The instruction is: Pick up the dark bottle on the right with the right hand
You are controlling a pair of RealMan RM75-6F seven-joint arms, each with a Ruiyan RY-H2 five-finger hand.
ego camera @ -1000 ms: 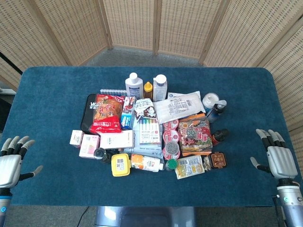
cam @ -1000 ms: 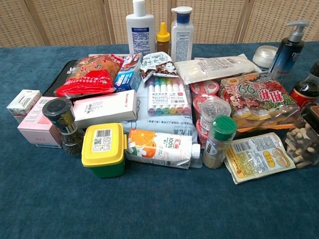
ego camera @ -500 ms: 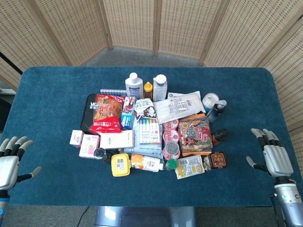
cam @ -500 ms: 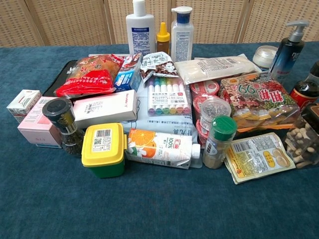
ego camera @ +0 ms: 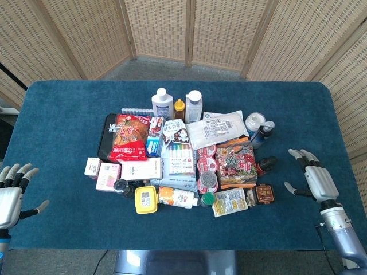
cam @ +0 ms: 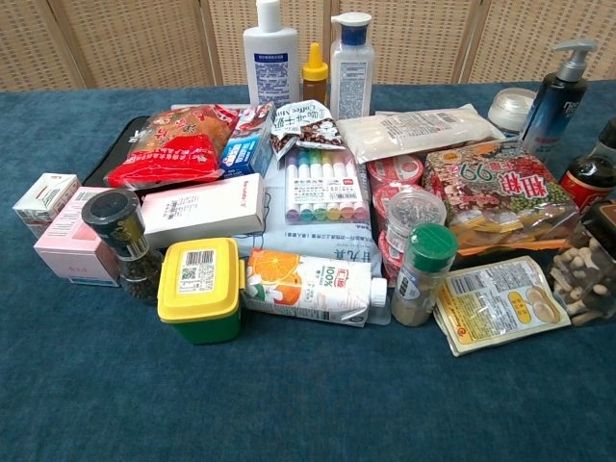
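Note:
A small dark bottle with a red label [ego camera: 265, 165] stands at the right edge of the pile of goods; in the chest view the dark bottle [cam: 589, 174] is cut by the right border. My right hand [ego camera: 314, 181] hovers open to its right, fingers spread, a short gap away and touching nothing. A second dark bottle, a pump bottle [ego camera: 261, 136], stands further back, and the chest view also shows this pump bottle [cam: 557, 98]. Open and empty, my left hand [ego camera: 11, 195] sits at the table's near left corner. The chest view shows neither hand.
A dense pile fills the table's middle: a green-red snack bag [ego camera: 235, 160] and a brown mushroom box [ego camera: 264, 193] flank the bottle, a white jar [ego camera: 253, 121] sits behind it. The blue table [ego camera: 69, 103] has open cloth to the right and front.
My right hand has moved left and a little further back, towards the red-labelled bottle. The left hand has drifted slightly left. The goods have not moved.

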